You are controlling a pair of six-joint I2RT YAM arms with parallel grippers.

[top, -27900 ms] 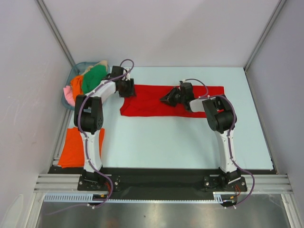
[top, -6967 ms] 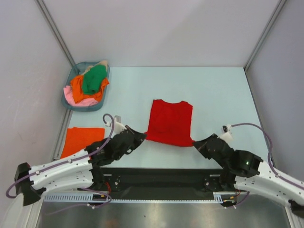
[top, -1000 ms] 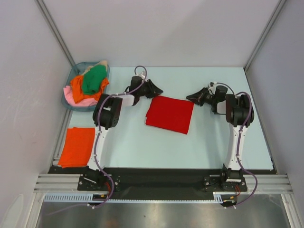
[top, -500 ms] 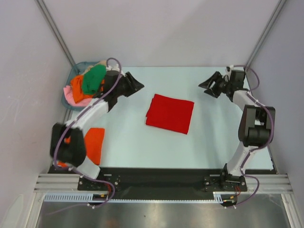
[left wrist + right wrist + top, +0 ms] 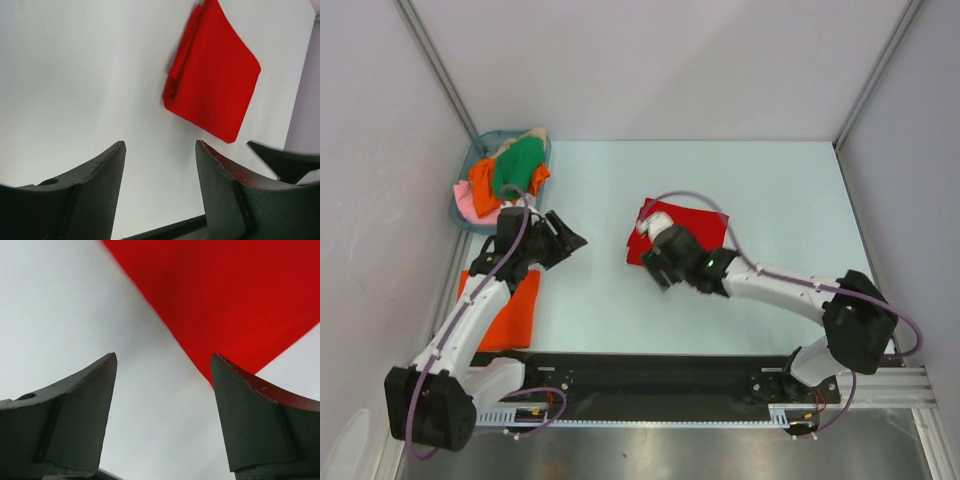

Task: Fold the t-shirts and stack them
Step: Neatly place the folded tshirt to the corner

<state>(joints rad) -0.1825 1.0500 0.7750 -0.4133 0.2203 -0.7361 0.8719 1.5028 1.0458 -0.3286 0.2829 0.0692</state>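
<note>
Red t-shirt [image 5: 705, 225] folded and released, stacking comes next.
It lies square mid-table [image 5: 770, 180], well apart from the folded orange t-shirt [image 5: 510, 310] at the near left. Within the last second both arms left its far edge. My right fingers [image 5: 658, 268] now hover wide over its near-left corner, arm stretched low. My left fingers [image 5: 570, 240] are apart and empty, pointing at it.

A flat, pale blue table top [image 5: 790, 200] lies under the left gripper [image 5: 575, 240] and the right gripper [image 5: 655, 268]. Plain grey-white walls [image 5: 670, 70] stand far behind them and off to each side. Thin silver metal posts [image 5: 432, 60] run up the back corners. Nearer than the grippers are a black strip [image 5: 650, 365], a silver metal rail [image 5: 440, 383] and a shiny steel sheet [image 5: 650, 450]. The light is soft and even.
</note>
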